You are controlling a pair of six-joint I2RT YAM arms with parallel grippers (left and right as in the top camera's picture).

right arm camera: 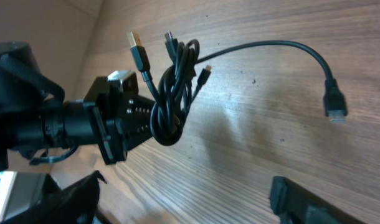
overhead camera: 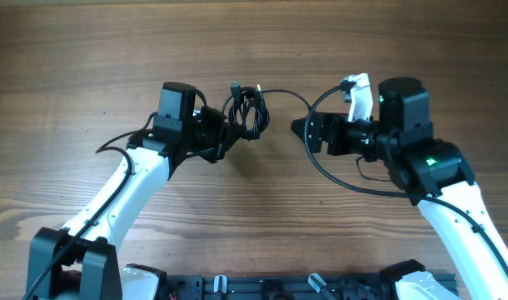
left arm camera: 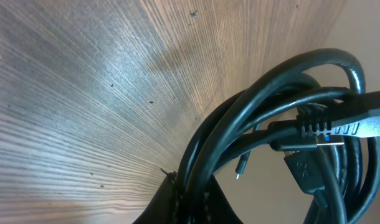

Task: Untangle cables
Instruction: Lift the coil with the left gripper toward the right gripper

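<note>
Tangled cables (left arm camera: 271, 124) clamped in left tool (overhead camera: 224, 135), right tool (overhead camera: 302, 128) spread wide, empty

Left-wrist view: cables (left arm camera: 289, 127) cut off right and bottom; left fingers cropped at lower edge

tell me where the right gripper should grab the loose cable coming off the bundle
Take the loose cable just behind its plug, coming from the right side. That stretch arcs clear of the others; its other end runs into the bundle that the left gripper holds.
</note>
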